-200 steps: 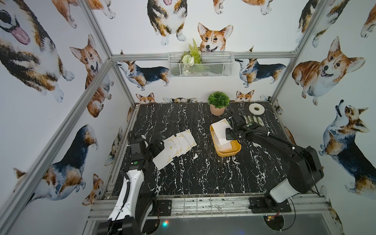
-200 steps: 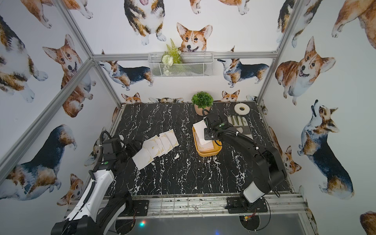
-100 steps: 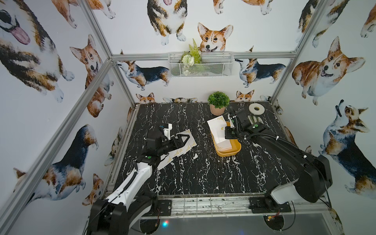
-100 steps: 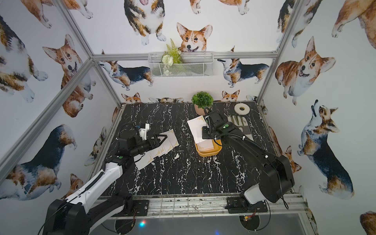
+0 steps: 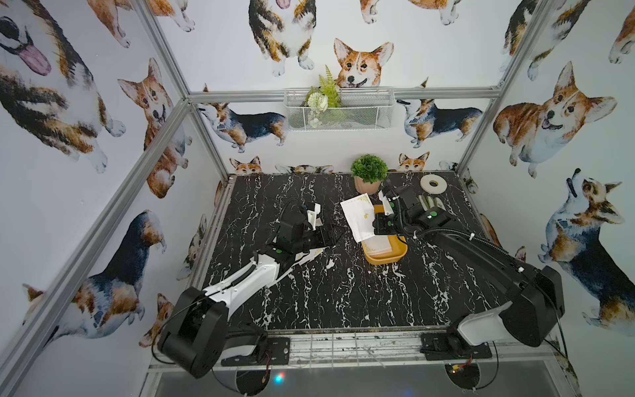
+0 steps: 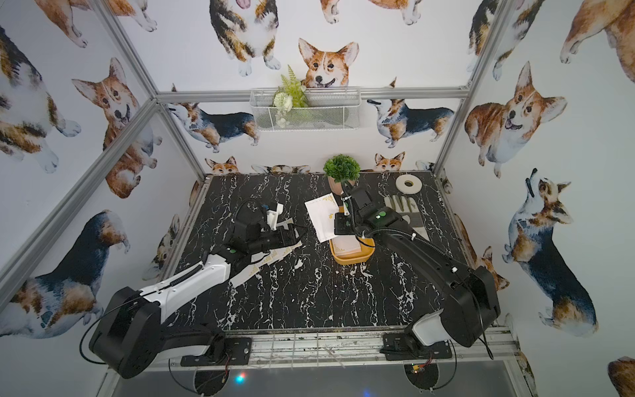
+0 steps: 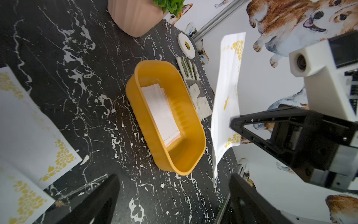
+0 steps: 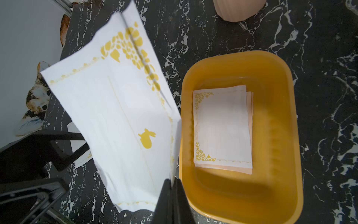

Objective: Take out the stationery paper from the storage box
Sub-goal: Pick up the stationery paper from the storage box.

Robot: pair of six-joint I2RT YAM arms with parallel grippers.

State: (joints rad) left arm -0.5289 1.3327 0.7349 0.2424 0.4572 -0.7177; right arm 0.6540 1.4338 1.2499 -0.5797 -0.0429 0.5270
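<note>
Left of the box [image 5: 385, 259], above the table [image 5: 326, 292], we had one sheet [image 5: 357, 216] in the air. The right gripper [image 8: 172, 184] pinched it at its right edge, toward the near corner, jaws pressed together on the paper.

Key relation: the sheet sat just right of the left gripper [image 5: 335, 236], close but apart. That gripper was spread wide, empty, and pointed right at the sheet's free left side. The sheet's long axis ran roughly near to far, and it tilted up and away from the pinch. The left arm was the nearer one to the free edge, so we read this as a handover setup. The left jaws needed to close across the sheet's thickness, not along its length.

Look: thin and white, with a gold ornate corner and a small gold rabbit, slightly bowed. A line ran along its right side, either a crease or a second layer; we couldn't tell which.

A stack [image 8: 222, 128] lay flat in the box, a white-and-gold sheet on top and peach edges showing under it. Loose sheets [image 6: 261, 266] lay on the table under the left arm.
</note>
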